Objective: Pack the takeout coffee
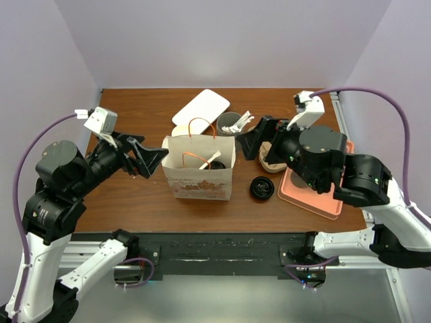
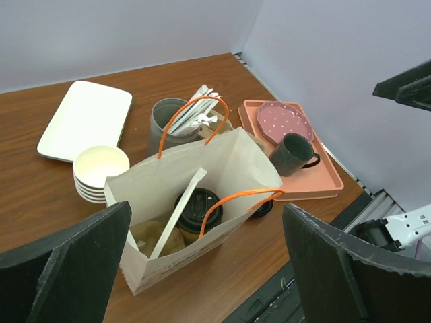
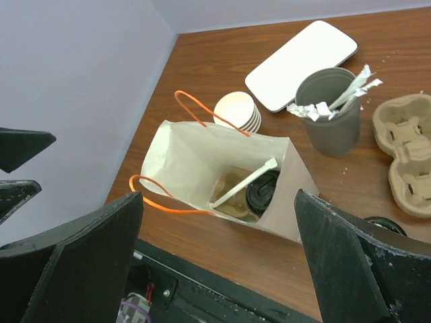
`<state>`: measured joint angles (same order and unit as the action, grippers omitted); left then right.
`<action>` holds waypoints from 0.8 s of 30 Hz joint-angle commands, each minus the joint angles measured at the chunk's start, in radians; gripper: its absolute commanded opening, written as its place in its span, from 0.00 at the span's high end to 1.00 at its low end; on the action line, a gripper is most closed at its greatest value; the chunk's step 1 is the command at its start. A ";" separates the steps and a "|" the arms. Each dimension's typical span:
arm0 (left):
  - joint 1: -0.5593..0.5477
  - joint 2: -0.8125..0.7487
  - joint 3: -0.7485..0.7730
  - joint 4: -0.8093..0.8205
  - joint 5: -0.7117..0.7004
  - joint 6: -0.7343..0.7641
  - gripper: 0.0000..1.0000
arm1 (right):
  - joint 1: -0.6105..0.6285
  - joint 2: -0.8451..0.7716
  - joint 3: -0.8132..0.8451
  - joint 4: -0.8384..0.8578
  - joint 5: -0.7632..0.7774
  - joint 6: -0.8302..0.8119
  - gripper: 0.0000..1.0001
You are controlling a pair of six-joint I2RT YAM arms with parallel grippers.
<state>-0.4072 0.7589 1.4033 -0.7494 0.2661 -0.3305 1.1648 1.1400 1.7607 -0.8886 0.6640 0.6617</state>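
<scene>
A cream paper bag (image 1: 199, 171) with orange handles stands open at the middle of the table. The takeout coffee (image 2: 197, 208) stands upright inside it, its black lid (image 3: 264, 190) showing beside a brown item and a long white wrapped utensil (image 2: 176, 215). My left gripper (image 1: 153, 161) hovers just left of the bag, open and empty. My right gripper (image 1: 248, 145) hovers to the bag's upper right, also open and empty. In each wrist view the bag lies between wide-spread fingers (image 2: 67, 269) (image 3: 74, 262), below and apart from them.
Behind the bag are a white rectangular plate (image 1: 201, 108), a stack of cream bowls (image 2: 101, 171) and a dark grey cup of white utensils (image 1: 230, 124). A cardboard cup carrier (image 3: 407, 151), a loose black lid (image 1: 262, 188) and a salmon tray (image 2: 323, 185) with a pink plate and dark mug (image 2: 293, 153) sit right.
</scene>
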 commanded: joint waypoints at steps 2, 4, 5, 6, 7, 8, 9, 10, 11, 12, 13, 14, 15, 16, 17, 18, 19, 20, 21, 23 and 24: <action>-0.002 -0.049 -0.003 0.041 -0.044 -0.042 0.00 | 0.001 -0.028 -0.020 -0.021 0.046 0.067 0.01; -0.002 -0.053 0.002 0.038 -0.057 -0.038 0.00 | 0.001 -0.022 -0.015 -0.016 0.034 0.058 0.01; -0.002 -0.055 0.003 0.035 -0.060 -0.038 0.00 | 0.001 -0.016 -0.017 -0.001 0.029 0.041 0.01; -0.002 -0.055 0.005 0.032 -0.067 -0.038 0.00 | 0.001 -0.014 -0.018 0.010 0.025 0.032 0.01; -0.002 -0.056 0.006 0.030 -0.067 -0.036 0.00 | 0.001 -0.011 -0.017 0.019 0.023 0.026 0.01; -0.002 -0.056 0.008 0.033 -0.067 -0.038 0.00 | 0.003 -0.006 -0.010 0.025 0.026 0.010 0.01; -0.002 -0.058 0.010 0.033 -0.065 -0.039 0.00 | 0.001 0.006 -0.001 0.025 0.029 0.004 0.01; -0.001 -0.058 0.016 0.032 -0.067 -0.039 0.00 | 0.003 0.009 0.012 0.023 0.029 -0.002 0.01; -0.002 -0.059 0.019 0.032 -0.067 -0.038 0.00 | 0.001 0.010 0.016 0.023 0.029 -0.007 0.01; -0.002 -0.064 0.019 0.028 -0.073 -0.039 0.00 | 0.003 0.007 0.017 0.025 0.028 -0.010 0.01; -0.002 -0.067 0.019 0.028 -0.077 -0.042 0.00 | 0.001 0.007 0.011 0.027 0.025 -0.008 0.01; -0.002 -0.070 0.019 0.030 -0.079 -0.041 0.00 | 0.001 0.004 0.006 0.039 0.020 -0.014 0.01; -0.002 -0.073 0.019 0.031 -0.080 -0.042 0.00 | 0.001 0.001 0.003 0.045 0.014 -0.019 0.01; -0.002 -0.073 0.022 0.030 -0.080 -0.041 0.00 | 0.001 0.003 0.003 0.048 0.014 -0.022 0.01; -0.002 -0.073 0.023 0.030 -0.080 -0.041 0.00 | 0.001 0.004 0.005 0.048 0.016 -0.022 0.01; -0.002 -0.072 0.026 0.025 -0.082 -0.038 0.00 | 0.001 0.007 0.008 0.048 0.017 -0.025 0.01; -0.002 -0.070 0.032 0.024 -0.082 -0.038 0.00 | 0.001 0.010 0.009 0.051 0.017 -0.027 0.01; -0.002 -0.069 0.037 0.021 -0.084 -0.038 0.00 | 0.001 0.009 0.011 0.051 0.016 -0.027 0.01; -0.002 -0.072 0.040 0.018 -0.085 -0.039 0.00 | 0.001 0.010 0.010 0.051 0.010 -0.027 0.01; -0.002 -0.072 0.046 0.016 -0.088 -0.039 0.00 | 0.001 0.010 0.005 0.051 0.003 -0.025 0.01; -0.002 -0.073 0.046 0.016 -0.094 -0.045 0.00 | 0.001 0.012 0.000 0.051 0.003 -0.024 0.01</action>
<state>-0.4072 0.6918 1.4101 -0.7498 0.1898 -0.3573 1.1648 1.1572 1.7500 -0.8848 0.6628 0.6426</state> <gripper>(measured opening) 0.997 0.986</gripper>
